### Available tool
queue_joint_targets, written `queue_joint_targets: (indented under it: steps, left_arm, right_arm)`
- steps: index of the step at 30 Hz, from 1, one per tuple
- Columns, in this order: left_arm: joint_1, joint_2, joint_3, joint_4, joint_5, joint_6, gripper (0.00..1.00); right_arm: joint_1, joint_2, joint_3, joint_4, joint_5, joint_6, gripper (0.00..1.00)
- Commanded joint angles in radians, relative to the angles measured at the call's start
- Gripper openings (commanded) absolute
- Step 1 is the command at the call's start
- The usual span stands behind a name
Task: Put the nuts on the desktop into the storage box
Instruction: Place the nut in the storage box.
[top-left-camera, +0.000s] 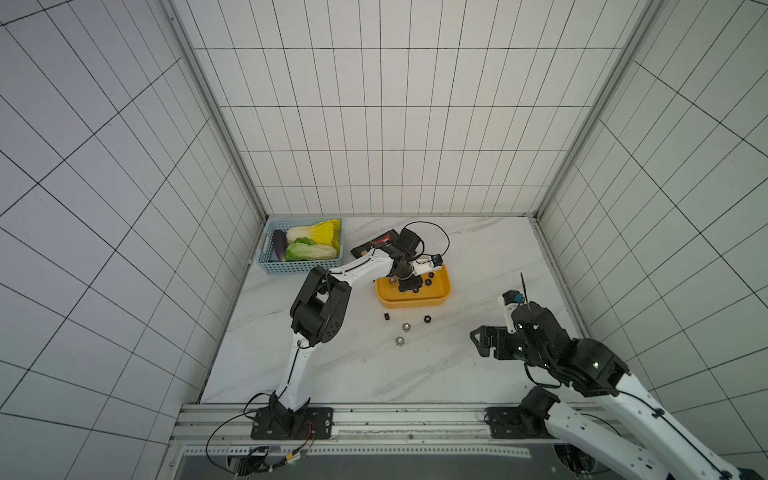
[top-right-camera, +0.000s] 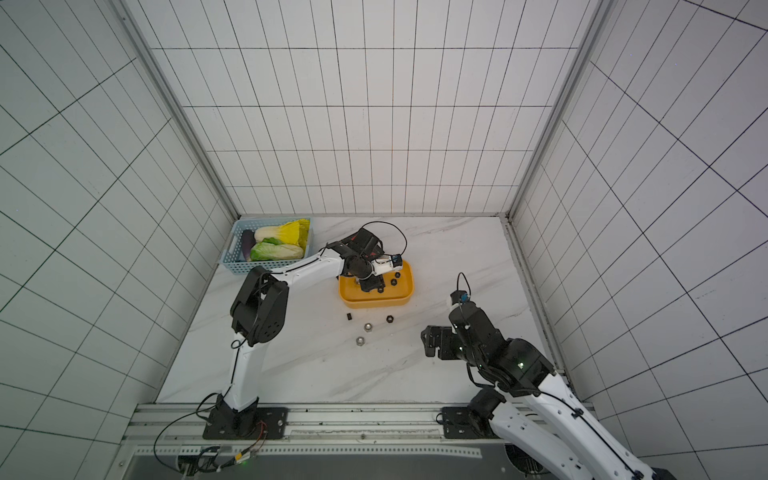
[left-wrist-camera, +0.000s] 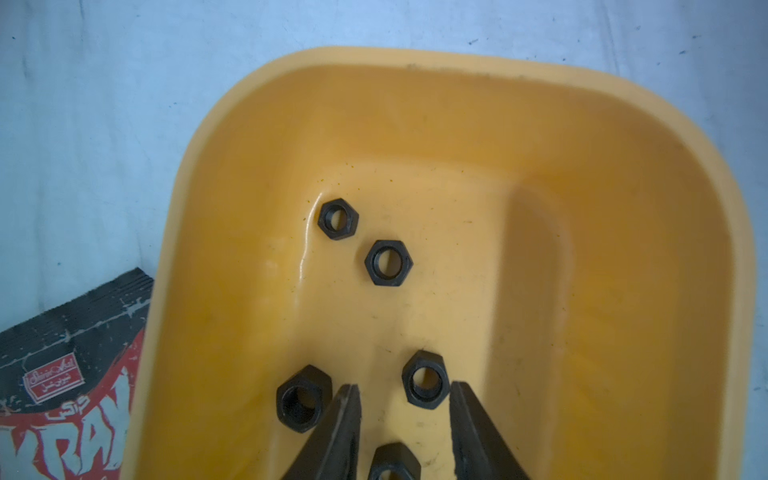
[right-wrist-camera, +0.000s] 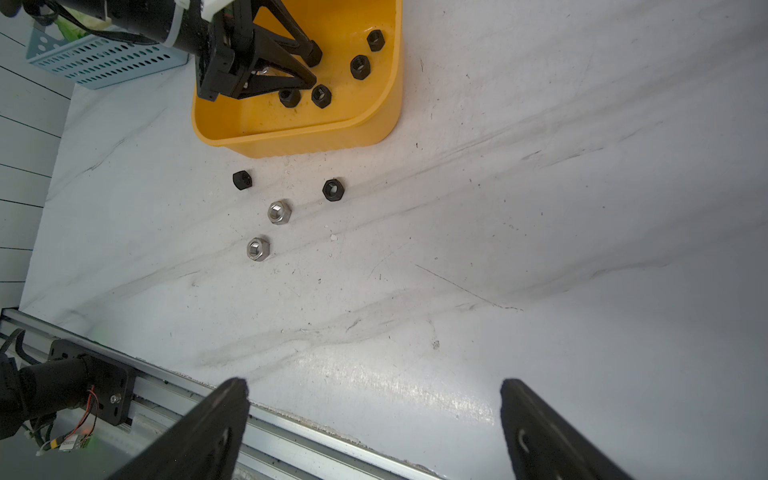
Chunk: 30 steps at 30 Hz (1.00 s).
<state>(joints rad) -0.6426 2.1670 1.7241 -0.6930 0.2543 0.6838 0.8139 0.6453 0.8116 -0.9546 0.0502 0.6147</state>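
The yellow-orange storage box (top-left-camera: 415, 302) (top-right-camera: 374, 302) (left-wrist-camera: 415, 58) (right-wrist-camera: 291, 137) stands mid-desktop (top-left-camera: 457, 374). My left gripper (top-left-camera: 409, 284) (top-right-camera: 371, 286) (left-wrist-camera: 404, 386) (right-wrist-camera: 311, 68) is down inside it, open. One black nut (left-wrist-camera: 392, 461) lies loose on the box floor between its fingers, among several black nuts (left-wrist-camera: 388, 263). In front of the box, two black nuts (top-left-camera: 387, 316) (top-left-camera: 427, 319) (right-wrist-camera: 242, 180) (right-wrist-camera: 333, 190) and two silver nuts (top-left-camera: 405, 327) (top-left-camera: 400, 341) (right-wrist-camera: 279, 212) (right-wrist-camera: 258, 249) lie on the desktop. My right gripper (top-left-camera: 478, 336) (top-right-camera: 428, 340) (right-wrist-camera: 374, 382) hangs open and empty over the front right.
A light blue basket (top-left-camera: 299, 266) (right-wrist-camera: 104, 62) of vegetables stands at the back left. A black-and-red snack packet (top-left-camera: 380, 241) (left-wrist-camera: 70, 374) lies just behind the box. An aluminium rail (top-left-camera: 374, 415) runs along the desktop's front edge.
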Motion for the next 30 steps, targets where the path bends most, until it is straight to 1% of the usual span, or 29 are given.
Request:
queue_joint_targets:
  steps: [1, 6, 9, 15, 18, 22, 23, 24, 25, 27, 30]
  left_arm:
    - [-0.003, 0.012, 0.029, 0.012, -0.004, -0.010, 0.41]
    - [-0.003, -0.007, 0.034, -0.003, -0.010, -0.010, 0.42]
    - [-0.003, -0.046, 0.025, -0.013, -0.010, -0.019, 0.44]
    - [-0.003, -0.166, -0.036, -0.037, -0.010, -0.038, 0.50]
    - [-0.003, -0.244, -0.090, -0.040, -0.023, -0.052, 0.55]
    - [0.007, -0.368, -0.178, -0.039, -0.023, -0.091, 0.64]
    - [0.016, -0.400, -0.204, -0.035, -0.016, -0.104, 0.68]
    - [0.026, -0.432, -0.228, -0.033, -0.005, -0.117, 0.85]
    - [0.038, -0.460, -0.248, -0.031, 0.005, -0.129, 0.92]
    - [0.073, -0.518, -0.288, -0.032, 0.030, -0.155, 0.97]
    - [0.134, -0.602, -0.341, -0.040, 0.065, -0.176, 0.98]
  right_arm:
    - [0.008, -0.010, -0.008, -0.012, 0.018, 0.007, 0.97]
    - [0.008, -0.008, -0.006, -0.014, 0.010, 0.008, 0.97]
    - [0.008, 0.009, -0.002, -0.018, 0.007, 0.005, 0.97]
    - [0.008, 0.091, 0.038, -0.047, 0.022, -0.002, 0.97]
    - [0.010, 0.132, 0.065, -0.037, 0.015, -0.007, 0.97]
    - [0.012, 0.168, 0.088, 0.027, 0.000, -0.004, 0.96]
    - [0.014, 0.178, 0.093, 0.047, -0.004, -0.004, 0.96]
    - [0.017, 0.189, 0.096, 0.068, -0.008, -0.006, 0.96]
    - [0.019, 0.201, 0.099, 0.085, -0.013, -0.007, 0.96]
    - [0.026, 0.228, 0.110, 0.118, -0.019, -0.011, 0.96]
    - [0.043, 0.271, 0.131, 0.144, -0.018, -0.022, 0.96]
